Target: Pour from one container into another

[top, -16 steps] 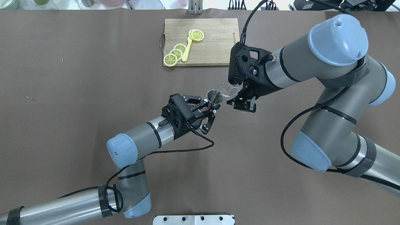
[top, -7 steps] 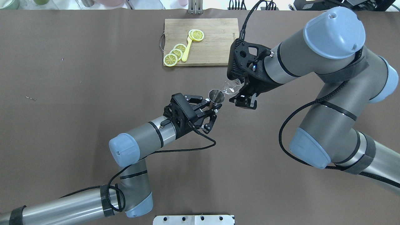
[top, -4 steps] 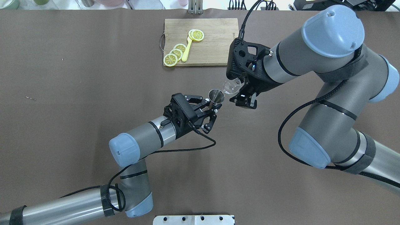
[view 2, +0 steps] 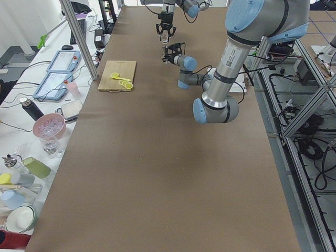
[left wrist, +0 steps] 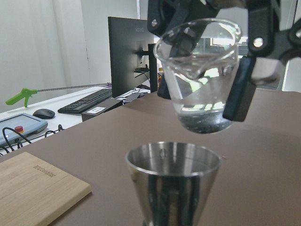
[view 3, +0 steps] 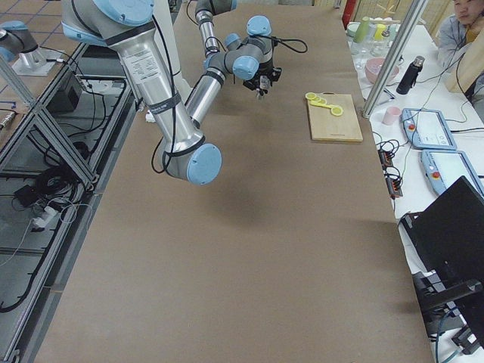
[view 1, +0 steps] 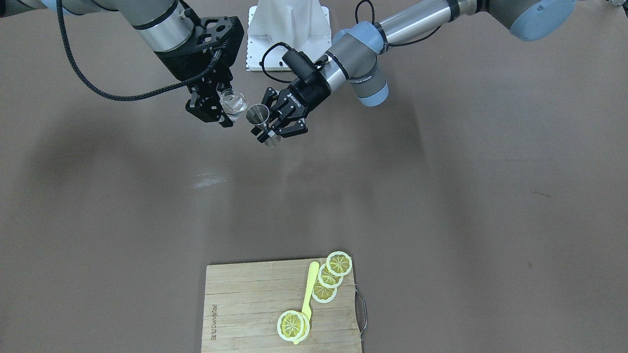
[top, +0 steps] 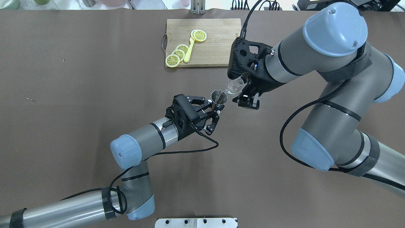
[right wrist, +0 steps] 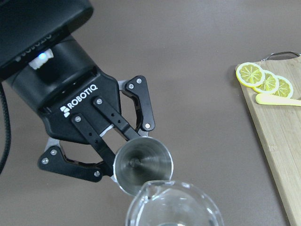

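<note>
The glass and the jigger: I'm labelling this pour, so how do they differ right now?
The clear glass is transparent with a pour lip; the steel jigger is opaque, mirror-bright and cone-shaped. The glass hangs higher, in the right gripper; the jigger sits lower, in the left gripper. Both are small, open side up and held off the table.

Brown table point(top: 79, 79), wooden cutting board point(top: 218, 38) lying near its far edge
</note>
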Action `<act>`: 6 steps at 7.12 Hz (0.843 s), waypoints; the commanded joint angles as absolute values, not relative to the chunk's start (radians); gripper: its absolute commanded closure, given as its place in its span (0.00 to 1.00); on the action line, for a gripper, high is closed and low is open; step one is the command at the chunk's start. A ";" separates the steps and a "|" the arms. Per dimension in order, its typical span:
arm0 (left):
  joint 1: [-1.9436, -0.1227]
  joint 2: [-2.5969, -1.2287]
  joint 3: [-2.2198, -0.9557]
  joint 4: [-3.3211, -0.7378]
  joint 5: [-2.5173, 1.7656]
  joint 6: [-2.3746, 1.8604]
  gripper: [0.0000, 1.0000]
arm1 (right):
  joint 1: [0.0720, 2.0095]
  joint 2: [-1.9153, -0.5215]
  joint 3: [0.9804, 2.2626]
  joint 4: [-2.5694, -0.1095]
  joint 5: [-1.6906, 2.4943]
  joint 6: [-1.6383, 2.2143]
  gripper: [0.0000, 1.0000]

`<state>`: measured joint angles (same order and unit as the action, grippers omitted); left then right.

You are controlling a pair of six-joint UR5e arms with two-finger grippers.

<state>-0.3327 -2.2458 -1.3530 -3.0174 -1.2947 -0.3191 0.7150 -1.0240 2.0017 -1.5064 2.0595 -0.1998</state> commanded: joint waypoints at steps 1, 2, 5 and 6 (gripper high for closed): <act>-0.333 -2.246 -1.348 -3.017 -1.295 -0.319 1.00 | 0.713 -1.014 2.002 -1.526 2.052 -0.201 1.00; -0.333 -2.246 -1.348 -3.017 -1.295 -0.319 1.00 | 0.710 -1.014 2.000 -1.528 2.049 -0.201 1.00; -0.334 -2.246 -1.348 -3.017 -1.293 -0.319 1.00 | 0.703 -1.006 1.996 -1.548 2.036 -0.201 1.00; -0.334 -2.246 -1.347 -3.017 -1.293 -0.319 1.00 | 0.696 -1.002 1.994 -1.560 2.031 -0.201 1.00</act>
